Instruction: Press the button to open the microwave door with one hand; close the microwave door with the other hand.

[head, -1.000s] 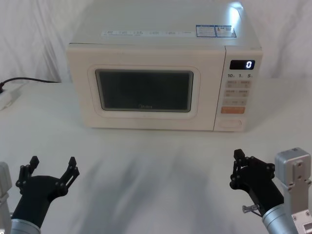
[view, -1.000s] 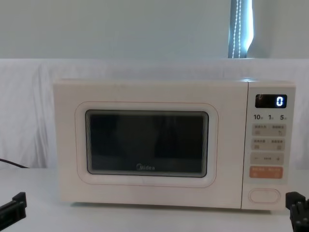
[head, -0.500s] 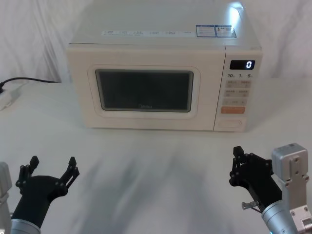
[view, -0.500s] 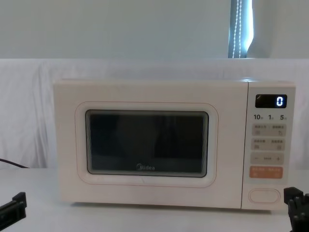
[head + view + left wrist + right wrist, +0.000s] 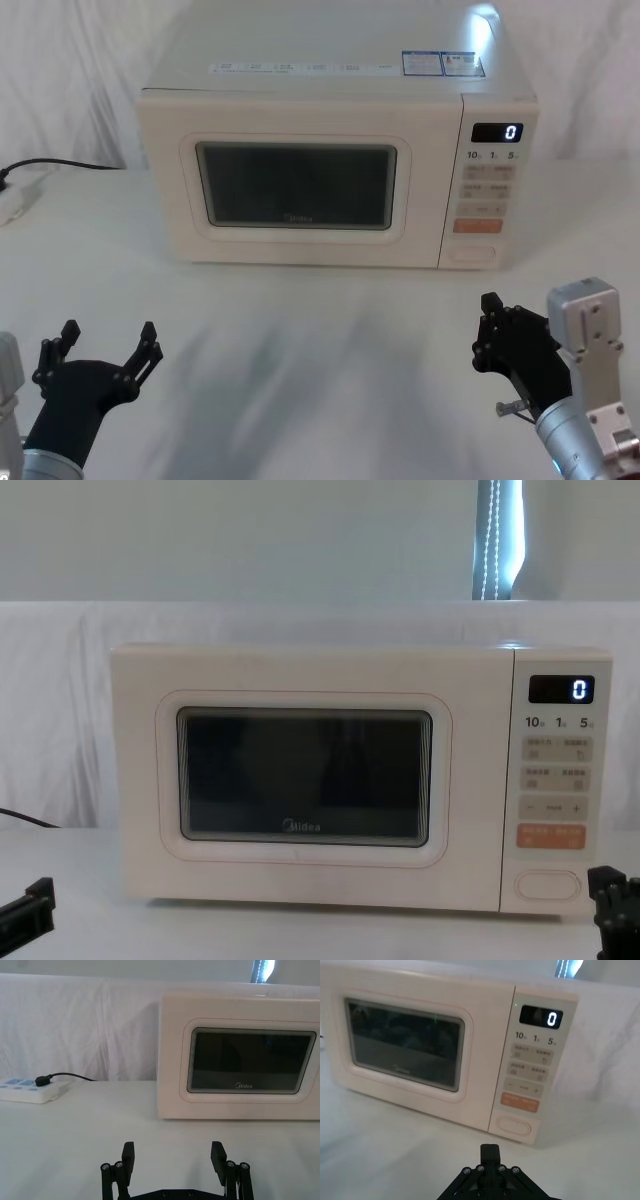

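1. Microwave door [image 5: 296,186] — smooth cream-white panel with a raised rounded frame, a dark glossy window and a small "Midea" logo; it sits flush and closed on the left of the oven front.
2. Control panel [image 5: 490,190] — narrow strip to the door's right, display reading "0"; an orange pad above a pale oval button [image 5: 470,254].
3. Right gripper [image 5: 487,335] — black clamp on a silver-grey wrist block, fingers pressed together, gripping nothing, low before the button.
4. Left gripper [image 5: 106,345] — all black, fingers spread wide, empty, low at near left.
5. White power strip [image 5: 26,1091] on the bare white table [image 5: 300,330].
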`<state>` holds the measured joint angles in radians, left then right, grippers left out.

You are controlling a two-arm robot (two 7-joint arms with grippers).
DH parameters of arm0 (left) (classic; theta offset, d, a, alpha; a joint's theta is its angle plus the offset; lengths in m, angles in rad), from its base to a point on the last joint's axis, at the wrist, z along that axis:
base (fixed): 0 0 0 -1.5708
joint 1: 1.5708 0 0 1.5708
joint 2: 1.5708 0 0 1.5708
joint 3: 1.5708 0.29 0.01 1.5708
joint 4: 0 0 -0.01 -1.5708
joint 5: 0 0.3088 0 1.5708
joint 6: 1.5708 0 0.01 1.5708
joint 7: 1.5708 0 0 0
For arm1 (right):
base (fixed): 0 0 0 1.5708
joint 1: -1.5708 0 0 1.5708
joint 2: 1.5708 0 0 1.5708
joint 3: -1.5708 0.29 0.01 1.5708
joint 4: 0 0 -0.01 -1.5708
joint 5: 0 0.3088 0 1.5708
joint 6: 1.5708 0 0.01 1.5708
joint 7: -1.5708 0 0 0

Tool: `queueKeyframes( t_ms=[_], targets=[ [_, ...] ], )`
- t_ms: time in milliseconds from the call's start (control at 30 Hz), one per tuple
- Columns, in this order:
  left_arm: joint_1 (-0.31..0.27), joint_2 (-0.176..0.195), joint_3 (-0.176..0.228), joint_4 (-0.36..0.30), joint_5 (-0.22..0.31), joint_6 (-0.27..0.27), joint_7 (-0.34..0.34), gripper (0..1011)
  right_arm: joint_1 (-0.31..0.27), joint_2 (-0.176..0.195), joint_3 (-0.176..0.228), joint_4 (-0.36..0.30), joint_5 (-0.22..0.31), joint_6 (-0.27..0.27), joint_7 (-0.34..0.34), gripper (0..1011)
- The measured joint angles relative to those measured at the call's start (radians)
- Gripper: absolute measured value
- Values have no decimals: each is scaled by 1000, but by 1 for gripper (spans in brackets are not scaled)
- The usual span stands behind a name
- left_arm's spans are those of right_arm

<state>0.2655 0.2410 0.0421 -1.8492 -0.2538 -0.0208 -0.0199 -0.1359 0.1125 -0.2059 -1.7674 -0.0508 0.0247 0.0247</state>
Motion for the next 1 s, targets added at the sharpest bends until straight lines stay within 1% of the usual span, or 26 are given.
queueKeyframes(
  t_ms=[133,267,467,633,1000],
  targets=[
    [0,0,0,0,0,0,0,1001,23,-17,9,24,-18,22,2,0],
    [0,0,0,0,0,0,0,1001,39,-27,13,41,-28,30,6,0],
    [0,0,0,0,0,0,0,1001,91,-46,14,94,-50,50,24,0],
    [0,0,0,0,0,0,0,1001,133,-56,12,144,-66,54,32,0],
    [0,0,0,0,0,0,0,1001,202,-74,18,232,-84,52,34,0]
  ],
)
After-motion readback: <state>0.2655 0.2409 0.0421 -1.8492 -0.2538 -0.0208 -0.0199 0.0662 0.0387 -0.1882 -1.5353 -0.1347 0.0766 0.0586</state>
